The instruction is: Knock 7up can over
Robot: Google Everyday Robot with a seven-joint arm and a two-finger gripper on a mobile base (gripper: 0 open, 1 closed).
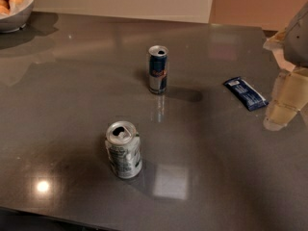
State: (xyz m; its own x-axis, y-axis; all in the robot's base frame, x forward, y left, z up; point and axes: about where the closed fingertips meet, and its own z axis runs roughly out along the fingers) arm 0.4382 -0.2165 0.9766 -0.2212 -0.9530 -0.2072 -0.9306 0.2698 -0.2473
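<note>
The 7up can stands upright on the dark grey table, near the front and left of the middle. It is short, silver-white with green print, and its top is open. My gripper comes in at the right edge of the view, well above the table and far to the right of the can. It touches nothing.
A taller, slim blue-and-silver can stands upright behind the 7up can, toward the middle of the table. A blue snack packet lies flat just left of the gripper. A white bowl of fruit sits at the far left corner.
</note>
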